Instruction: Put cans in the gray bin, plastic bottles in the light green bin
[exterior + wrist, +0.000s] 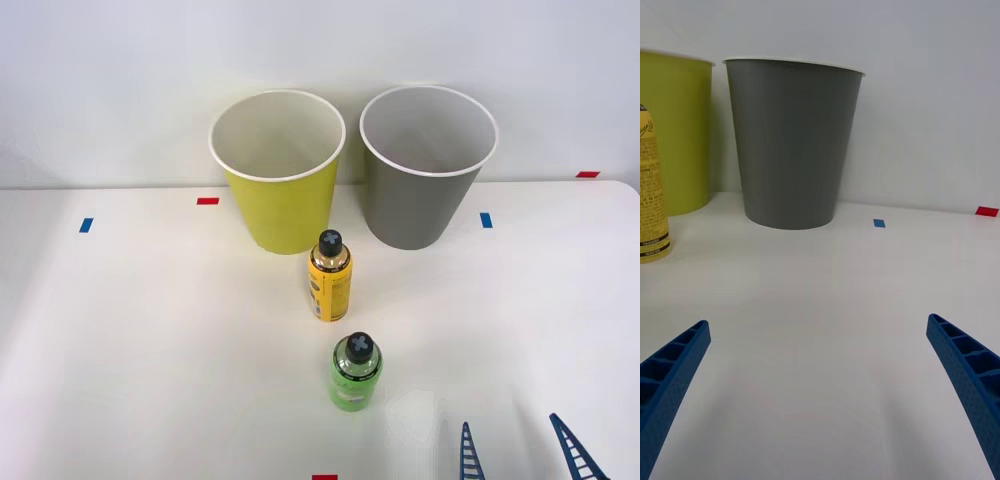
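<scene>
Right gripper (520, 452) jaws wide, cut off at frame edge, green bottle (354, 374) nearby

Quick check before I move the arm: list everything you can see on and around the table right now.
light green bin: 1, yellow-green with white rim, far side of table, left of gray bin.
gray bin: 1, gray with white rim, far side, right.
yellow bottle: 1, yellow, black cap, upright in front of the bins.
plastic bottle: 1, green, black cap, upright, nearest the robot.
tape marks: several, red and blue, scattered on the table.
table: 1, white.
right gripper: 1, blue ribbed fingers, open, near edge right of the green bottle.
</scene>
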Controlling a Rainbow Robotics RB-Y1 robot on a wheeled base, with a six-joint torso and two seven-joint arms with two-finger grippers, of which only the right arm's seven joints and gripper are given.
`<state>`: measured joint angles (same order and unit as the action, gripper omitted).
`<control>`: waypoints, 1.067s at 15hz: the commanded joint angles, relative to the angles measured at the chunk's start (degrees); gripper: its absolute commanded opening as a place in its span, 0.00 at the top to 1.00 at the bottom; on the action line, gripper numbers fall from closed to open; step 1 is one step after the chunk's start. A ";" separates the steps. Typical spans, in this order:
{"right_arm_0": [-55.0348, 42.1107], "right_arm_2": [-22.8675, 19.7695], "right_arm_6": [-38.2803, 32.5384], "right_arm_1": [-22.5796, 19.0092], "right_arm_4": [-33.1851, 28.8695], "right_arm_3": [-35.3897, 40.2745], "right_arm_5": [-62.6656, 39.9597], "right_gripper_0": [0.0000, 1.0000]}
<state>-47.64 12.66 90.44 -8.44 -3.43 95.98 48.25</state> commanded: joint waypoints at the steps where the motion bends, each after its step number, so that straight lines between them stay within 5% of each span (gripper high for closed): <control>1: 0.00 0.00 0.00 0.00 0.00 0.00 0.00 0.00; 16: 0.00 0.00 0.00 0.00 0.00 0.00 0.00 0.00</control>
<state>-47.64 12.66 90.44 -8.44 -3.43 95.98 48.25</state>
